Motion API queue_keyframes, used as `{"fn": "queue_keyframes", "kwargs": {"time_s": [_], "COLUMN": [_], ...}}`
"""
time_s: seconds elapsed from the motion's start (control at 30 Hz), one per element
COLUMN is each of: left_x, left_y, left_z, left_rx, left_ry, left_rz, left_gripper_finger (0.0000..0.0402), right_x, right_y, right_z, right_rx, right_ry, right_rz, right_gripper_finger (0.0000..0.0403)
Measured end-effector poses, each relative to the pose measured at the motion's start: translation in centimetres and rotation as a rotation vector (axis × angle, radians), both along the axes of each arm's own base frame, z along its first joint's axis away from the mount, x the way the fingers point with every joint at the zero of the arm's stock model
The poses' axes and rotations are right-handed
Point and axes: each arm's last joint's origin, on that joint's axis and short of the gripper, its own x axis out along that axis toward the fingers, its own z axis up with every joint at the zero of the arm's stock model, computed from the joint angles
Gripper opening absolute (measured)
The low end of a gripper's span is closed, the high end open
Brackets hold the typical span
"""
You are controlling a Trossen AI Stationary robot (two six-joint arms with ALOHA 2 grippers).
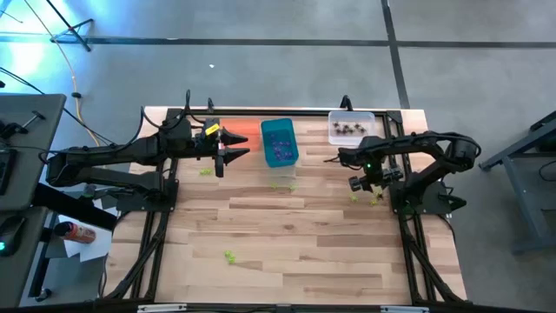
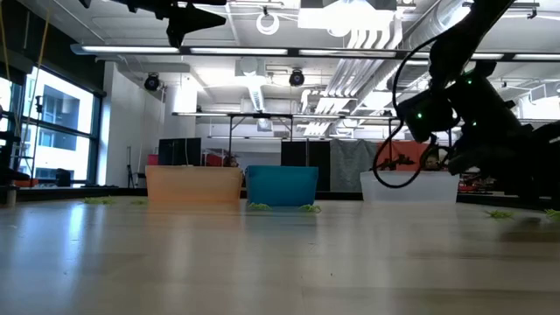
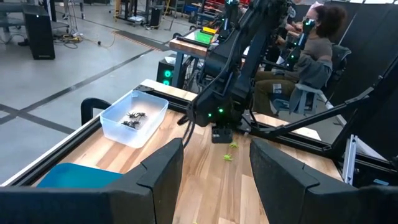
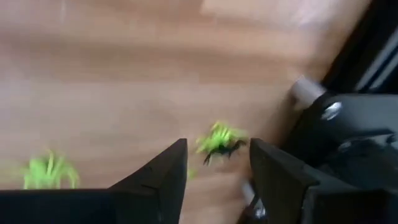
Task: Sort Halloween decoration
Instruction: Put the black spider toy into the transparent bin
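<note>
Small yellow-green decorations lie scattered on the wooden table (image 1: 304,252). Two of them (image 1: 356,198) lie at the right, under my right gripper (image 1: 363,183). That gripper points steeply down, open. In the right wrist view a yellow-green decoration with a black one against it (image 4: 219,138) lies on the wood just past the open fingers of my right gripper (image 4: 216,150); another green one (image 4: 48,169) lies off to the side. My left gripper (image 1: 234,149) hangs open and empty, high over the orange bin (image 1: 236,130). The clear bin (image 1: 350,128) holds several dark decorations.
The three bins stand in a row along the far edge. Loose green decorations lie by the teal bin's near side (image 1: 282,184), left of it (image 1: 205,171) and near the front (image 1: 229,256). A person (image 3: 317,43) sits beyond the table's right side.
</note>
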Motion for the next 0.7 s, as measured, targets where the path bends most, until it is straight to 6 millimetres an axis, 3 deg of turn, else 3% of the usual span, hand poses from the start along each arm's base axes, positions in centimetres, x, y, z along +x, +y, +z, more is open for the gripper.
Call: {"fn": "queue_keyframes", "kwargs": {"time_s": [0.1, 0.43, 0.7], "left_x": [0.0, 0.0, 0.0], "left_y": [0.0, 0.0, 0.0], "left_z": [0.0, -0.01, -0.01], "left_rx": [0.0, 0.069, 0.087], "left_ry": [0.0, 0.013, 0.016], "left_rz": [0.0, -0.01, -0.013], "left_gripper_finger": [0.0172, 0.0172, 0.0172], "right_x": [0.22, -0.09, 0.01], "right_y": [-0.2, 0.04, 0.06], "right_z": [0.22, 0.19, 0.16], "right_rx": [-0.058, -0.018, -0.037], "right_ry": [0.012, 0.029, 0.038], "right_rz": [-0.027, -0.037, -0.113], "right_gripper_finger": [0.0142, 0.0064, 0.0054]}}
